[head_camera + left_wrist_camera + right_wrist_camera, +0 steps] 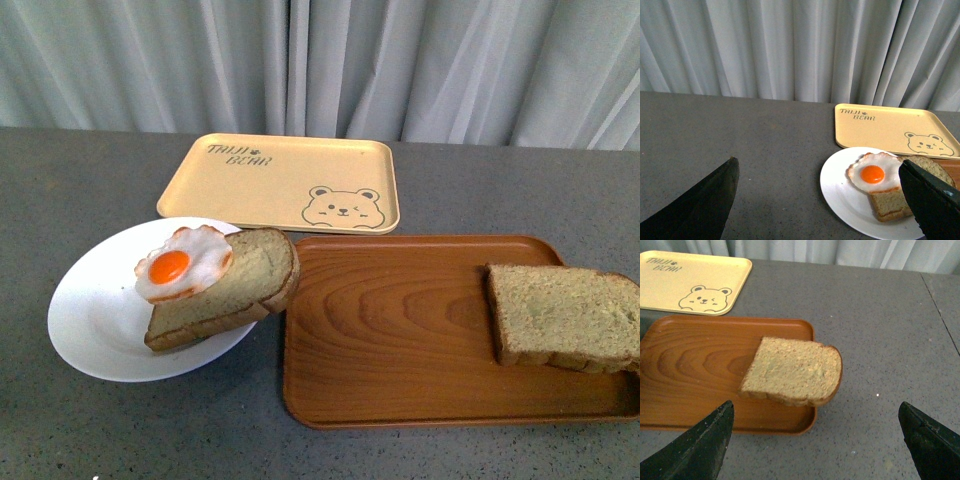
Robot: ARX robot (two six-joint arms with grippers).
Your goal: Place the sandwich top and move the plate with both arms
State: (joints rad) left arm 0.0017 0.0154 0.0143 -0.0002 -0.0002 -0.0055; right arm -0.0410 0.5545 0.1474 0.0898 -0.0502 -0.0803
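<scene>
- We see the sandwich top [565, 315] lying flat at the right end of the brown wooden tray [400, 330]. In the right wrist view its rounded end sticks out past the tray's rim, over the grey desk [60, 190].
- The plate [90, 330] sits on the desk just left of the wooden tray. It carries a second bread slice [245, 280] topped with a fried egg [183, 263]. That slice juts over the plate's rim towards the wooden tray.
- A pale yellow bear tray [280, 180] lies behind both.
- Our left hand [817, 164] is spread wide and grips nothing, with the plate ahead of it.
- Our right hand [816, 404] is likewise spread wide and empty, with the sandwich top ahead of it and untouched.
</scene>
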